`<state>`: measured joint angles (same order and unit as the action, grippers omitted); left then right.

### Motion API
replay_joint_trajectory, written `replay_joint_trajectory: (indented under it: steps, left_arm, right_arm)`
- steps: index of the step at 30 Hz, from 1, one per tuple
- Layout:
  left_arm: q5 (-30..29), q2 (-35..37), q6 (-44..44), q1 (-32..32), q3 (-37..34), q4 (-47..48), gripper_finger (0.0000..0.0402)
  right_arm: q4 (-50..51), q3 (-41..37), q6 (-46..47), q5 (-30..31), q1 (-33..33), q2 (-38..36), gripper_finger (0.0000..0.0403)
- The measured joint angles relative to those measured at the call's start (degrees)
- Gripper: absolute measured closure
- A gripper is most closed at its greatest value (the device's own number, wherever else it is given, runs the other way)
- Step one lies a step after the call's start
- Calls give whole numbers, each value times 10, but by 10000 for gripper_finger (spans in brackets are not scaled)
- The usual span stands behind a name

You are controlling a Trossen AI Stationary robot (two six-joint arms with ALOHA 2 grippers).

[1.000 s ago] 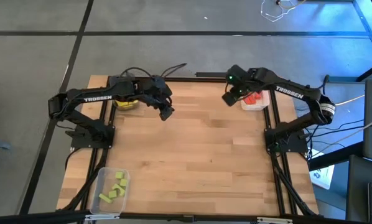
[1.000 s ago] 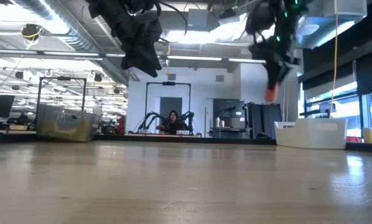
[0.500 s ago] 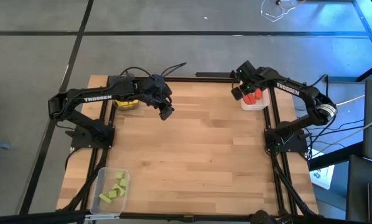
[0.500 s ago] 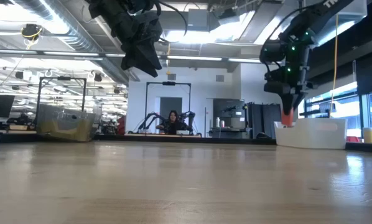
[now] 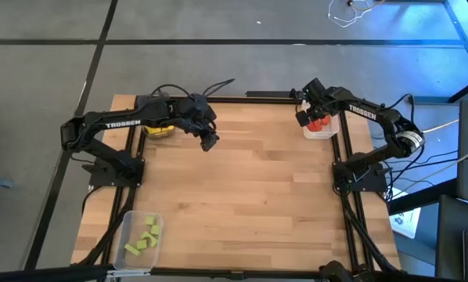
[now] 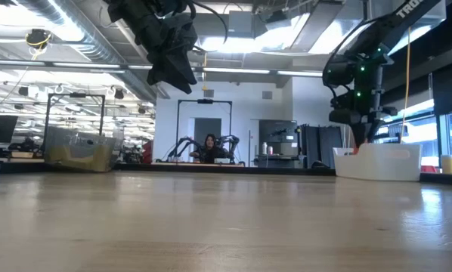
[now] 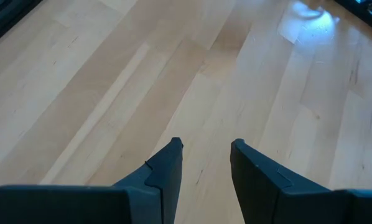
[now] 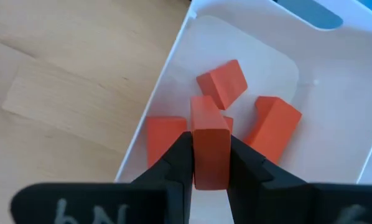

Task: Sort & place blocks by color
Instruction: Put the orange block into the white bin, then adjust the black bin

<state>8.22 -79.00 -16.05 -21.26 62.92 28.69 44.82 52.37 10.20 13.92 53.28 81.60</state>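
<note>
Right wrist view gives us the clearest look: the right gripper is clamped on a red block, held over the white tray at the table's far right corner (other red blocks lie inside it). From above we see the left gripper waiting over the bare wood near the yellow blocks, its fingers parted and holding nothing. Green blocks sit in the clear tray at the near left corner.
</note>
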Motion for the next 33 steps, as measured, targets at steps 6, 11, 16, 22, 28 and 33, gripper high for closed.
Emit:
replay_joint_trajectory:
  steps: [6, 11, 16, 22, 28, 33]
  left_arm:
    - [0, 0, 1, 0, 0, 0, 278]
    - [0, 0, 1, 0, 0, 2, 278]
    - [-6, 0, -4, 0, 0, 20, 278]
    - [-32, 0, -18, 0, 0, 62, 278]
    - [-33, 0, -30, 0, 0, 90, 278]
    - [-80, 0, -71, 0, 0, 126, 278]
  right_arm:
    - [-6, -1, 0, -5, 0, 0, 316]
    - [-10, -1, 11, -4, 0, 0, 302]
    - [-13, 13, -2, -4, 0, 0, 298]
    - [13, 65, -30, -3, 0, 0, 297]
    - [87, 117, -30, 18, -1, 0, 298]
    - [130, 164, -30, 33, -2, 0, 298]
